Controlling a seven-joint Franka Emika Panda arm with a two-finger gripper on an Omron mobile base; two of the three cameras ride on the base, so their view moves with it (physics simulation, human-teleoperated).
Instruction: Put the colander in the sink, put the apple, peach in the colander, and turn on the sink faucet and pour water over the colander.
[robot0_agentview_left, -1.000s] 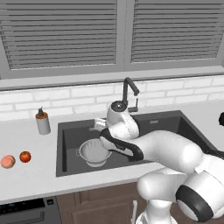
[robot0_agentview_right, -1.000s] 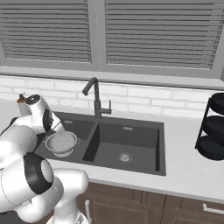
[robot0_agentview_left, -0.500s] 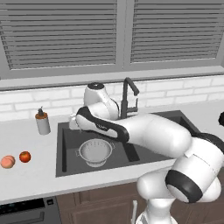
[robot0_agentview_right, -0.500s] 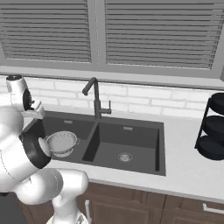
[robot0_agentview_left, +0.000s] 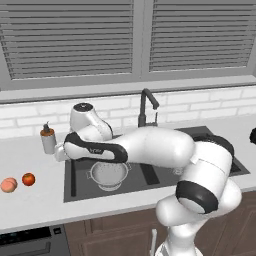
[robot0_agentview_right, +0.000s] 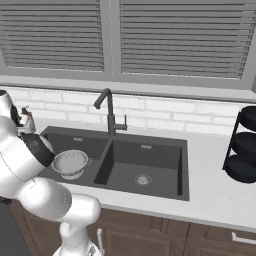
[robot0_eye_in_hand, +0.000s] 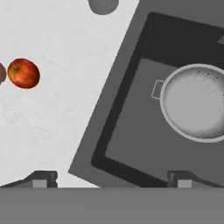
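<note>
Left base view: I see the colander (robot0_agentview_left: 108, 175) sitting in the sink's (robot0_agentview_left: 75, 192) left basin, my arm stretched over it toward the counter. Apple (robot0_agentview_left: 28, 179) and peach (robot0_agentview_left: 8, 185) lie side by side on the counter, a soap bottle (robot0_agentview_left: 48, 139) behind them.

Right base view: faucet (robot0_agentview_right: 107, 112) stands behind the divider; a black rack (robot0_agentview_right: 243, 147) far right.

Hand view: gripper (robot0_eye_in_hand: 109, 178) jaws wide, holding nothing, above the sink's corner; apple up left.

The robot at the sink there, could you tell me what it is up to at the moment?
It is moving from the sink toward the fruit. The colander already sits empty in the left basin of the sink. The apple and peach lie side by side on the counter left of the sink. The open, empty gripper hangs above the sink's left edge, and the sink faucet shows no water running.
</note>
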